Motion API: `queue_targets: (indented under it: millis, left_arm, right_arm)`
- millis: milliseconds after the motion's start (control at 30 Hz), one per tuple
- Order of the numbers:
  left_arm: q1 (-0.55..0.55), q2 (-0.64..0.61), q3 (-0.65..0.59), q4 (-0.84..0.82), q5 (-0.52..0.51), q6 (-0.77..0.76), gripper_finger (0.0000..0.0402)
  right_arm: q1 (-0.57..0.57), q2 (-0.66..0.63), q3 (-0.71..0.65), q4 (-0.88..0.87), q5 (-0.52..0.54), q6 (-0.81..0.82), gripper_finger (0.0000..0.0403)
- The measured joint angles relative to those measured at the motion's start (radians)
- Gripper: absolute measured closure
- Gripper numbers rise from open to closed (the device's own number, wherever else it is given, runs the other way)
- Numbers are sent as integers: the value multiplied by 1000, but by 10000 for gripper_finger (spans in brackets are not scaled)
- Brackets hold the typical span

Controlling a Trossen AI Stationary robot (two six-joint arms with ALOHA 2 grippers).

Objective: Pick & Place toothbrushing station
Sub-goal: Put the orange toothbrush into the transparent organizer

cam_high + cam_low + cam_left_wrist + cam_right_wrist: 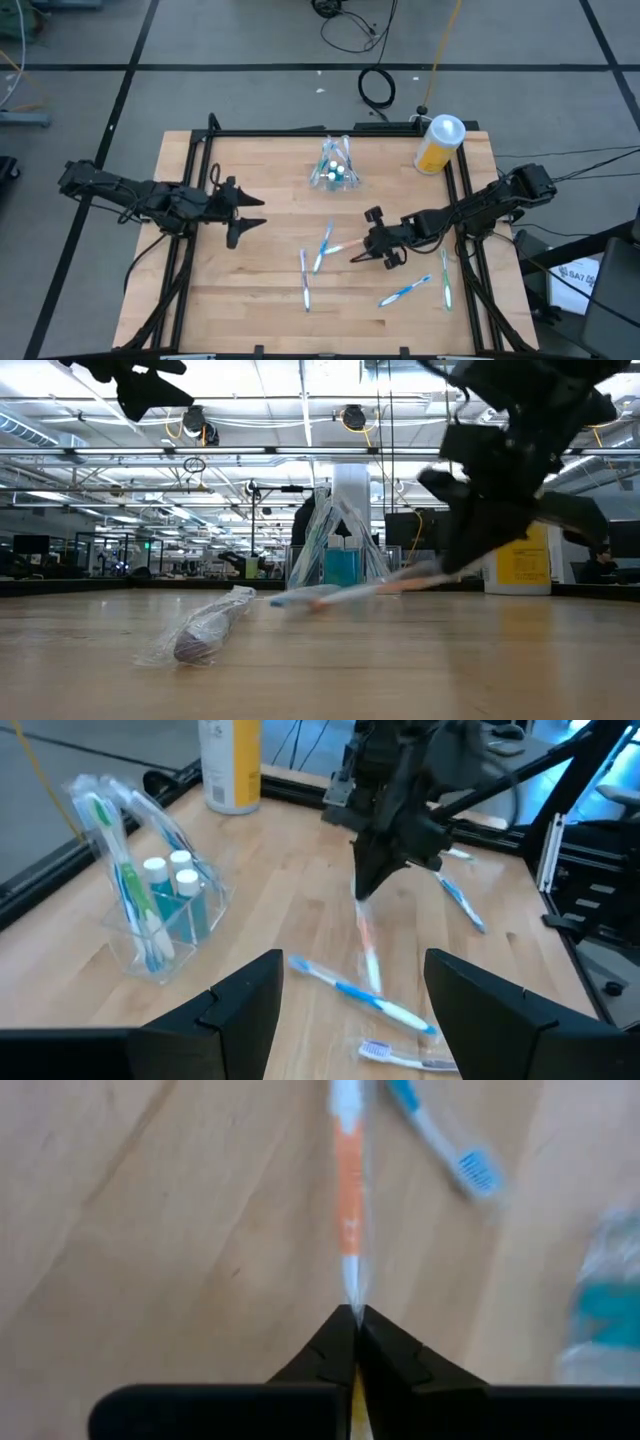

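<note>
Pinched between the right gripper's (352, 1320) closed dark fingertips is the tail of a thin white-and-orange wrapped toothbrush (348, 1200), whose far end slants down toward the wooden table (260, 290). Just beside it lies a blue-and-white toothbrush (445, 1140). Seen from above, this gripper (368, 250) sits right of the table's centre, with more wrapped toothbrushes scattered close by: one blue-white (323, 247), another (305, 280), one more (405, 291) toward the near edge.

Farther back stands the small clear plastic cup (160, 910), holding several toothbrushes and white-capped teal tubes (180, 890). A yellow bottle with a white cap (438, 143) stands at the rear right corner.

Left gripper (240, 212) hovers over the table's left side, fingers spread, holding nothing.
</note>
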Motion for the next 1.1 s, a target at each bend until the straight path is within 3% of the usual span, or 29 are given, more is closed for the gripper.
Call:
queue_targets:
  millis: [167,400,633,933,1100]
  left_arm:
    - [0,94,0,54,0,-8,151]
    - [0,256,0,257,1,16,151]
    - [0,398,0,463,2,15,151]
    - [36,552,0,493,6,-63,151]
    - [70,623,0,522,97,-95,151]
  right_arm:
    - [4,0,106,3,25,-245,402]
    - [15,-2,251,-6,203,-599,402]
    - [15,9,265,224,215,-898,402]
    - [10,11,265,269,266,-976,403]
    - [7,11,265,285,265,-976,403]
